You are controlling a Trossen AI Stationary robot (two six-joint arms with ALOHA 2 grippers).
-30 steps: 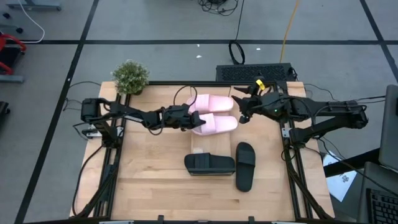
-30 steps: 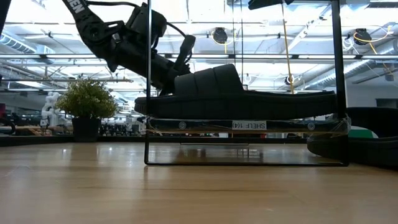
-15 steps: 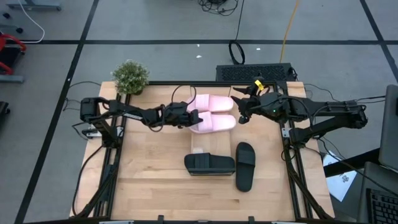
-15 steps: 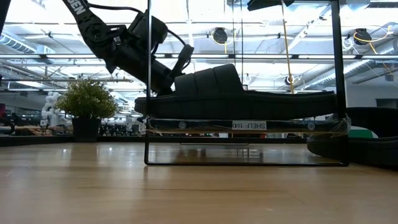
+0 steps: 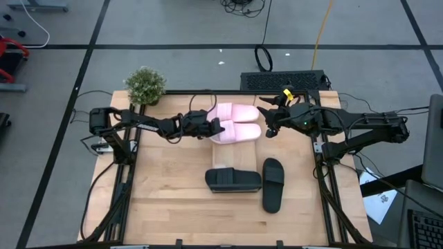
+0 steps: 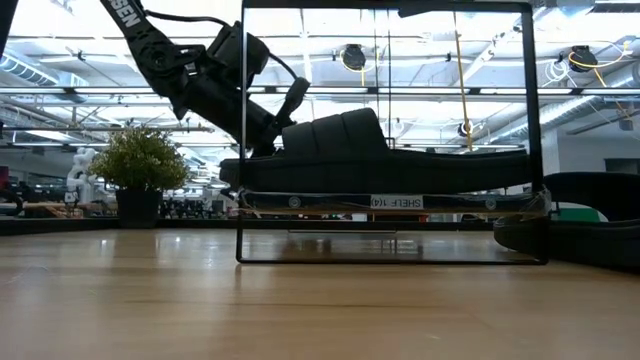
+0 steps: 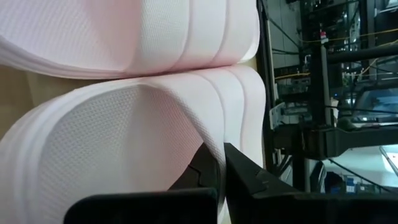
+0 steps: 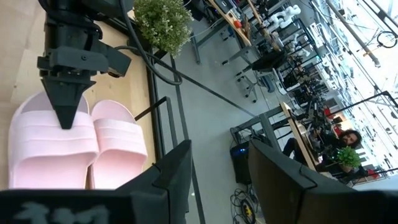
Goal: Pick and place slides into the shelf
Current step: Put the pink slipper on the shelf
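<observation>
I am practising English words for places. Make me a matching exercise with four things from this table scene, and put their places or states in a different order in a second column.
Things:
1. potted plant
2. pink slides
3. black slides
4. right hand

Places or states:
A. side by side at the far part of the table
B. open and empty, just right of the pink pair
C. at the far left corner of the table
D. at a right angle to each other, nearer the front

Right pairs: 1-C, 2-A, 3-D, 4-B
</observation>
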